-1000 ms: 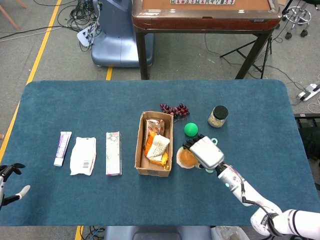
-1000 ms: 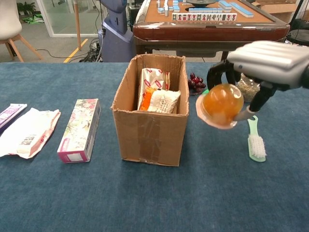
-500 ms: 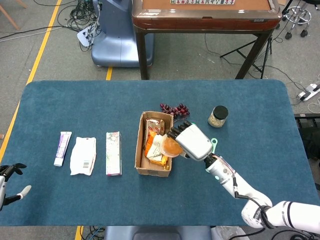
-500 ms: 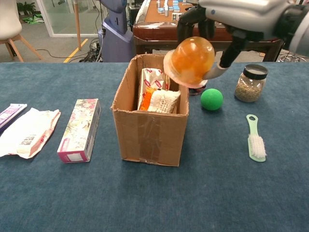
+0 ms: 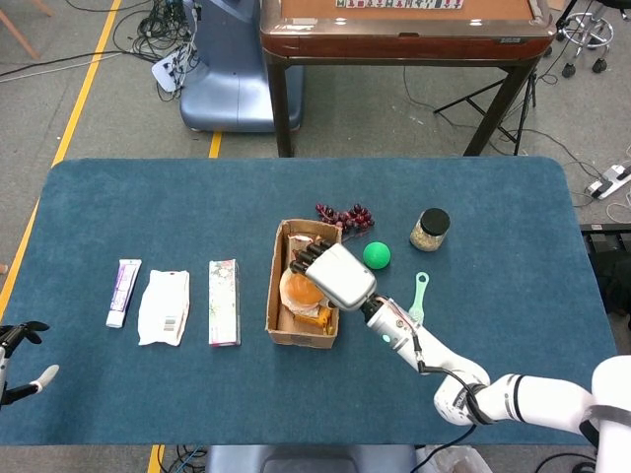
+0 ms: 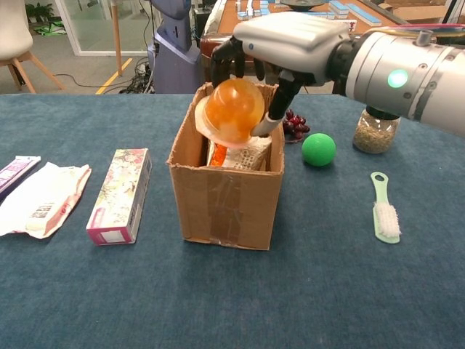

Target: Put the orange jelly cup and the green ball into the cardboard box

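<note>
While gripping the orange jelly cup (image 6: 232, 110) between curled fingers, right hand (image 6: 290, 42) poised over the open cardboard box (image 6: 227, 196), snack packets inside, green ball (image 6: 318, 149) on the cloth just right of the box, left hand (image 5: 22, 360) idle, fingers spread, far left edge.

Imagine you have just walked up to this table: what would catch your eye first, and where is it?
The right hand stands out first, holding the orange jelly cup over the open cardboard box at the middle of the table. Next comes the bright green ball, lying on the blue cloth just right of the box, between dark grapes and a green brush.
</note>
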Tool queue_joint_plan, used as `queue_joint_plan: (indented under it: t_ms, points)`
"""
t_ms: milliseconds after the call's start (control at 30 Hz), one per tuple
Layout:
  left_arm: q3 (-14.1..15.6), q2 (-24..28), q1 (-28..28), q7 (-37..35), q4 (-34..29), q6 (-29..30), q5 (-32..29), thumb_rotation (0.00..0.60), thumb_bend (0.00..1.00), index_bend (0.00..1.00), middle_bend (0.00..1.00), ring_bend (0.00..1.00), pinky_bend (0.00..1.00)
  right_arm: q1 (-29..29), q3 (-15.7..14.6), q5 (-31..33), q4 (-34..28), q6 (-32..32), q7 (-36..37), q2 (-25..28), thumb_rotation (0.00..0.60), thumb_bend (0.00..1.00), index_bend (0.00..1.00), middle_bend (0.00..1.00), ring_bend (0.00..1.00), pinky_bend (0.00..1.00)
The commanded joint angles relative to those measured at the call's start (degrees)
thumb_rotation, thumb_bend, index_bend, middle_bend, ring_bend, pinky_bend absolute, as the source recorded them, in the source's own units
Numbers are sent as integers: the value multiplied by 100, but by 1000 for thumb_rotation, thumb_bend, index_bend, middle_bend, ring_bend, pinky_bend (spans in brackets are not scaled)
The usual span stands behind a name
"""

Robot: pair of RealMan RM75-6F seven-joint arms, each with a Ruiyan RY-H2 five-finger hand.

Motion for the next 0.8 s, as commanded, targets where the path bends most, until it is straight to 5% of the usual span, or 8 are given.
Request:
queue_joint_plan:
  t_ms: [33, 167, 800]
  points:
    - [0, 4, -4, -10, 4, -12, -8, 600, 136, 359, 468, 346, 592, 69, -20, 56, 38, -83, -31, -12, 600, 0, 267, 178, 174, 438]
    - [2, 4, 4, -18, 4, 3, 0, 600, 137, 359, 468, 346, 592, 94, -31, 3, 35, -41, 71, -16, 600, 0, 180, 131, 132, 413]
    - [27, -90, -25, 227, 17, -47, 30, 600, 137, 359, 468, 346, 591, -695, -36, 98, -806, 990, -259, 1351, 600, 0, 179, 157, 131, 406]
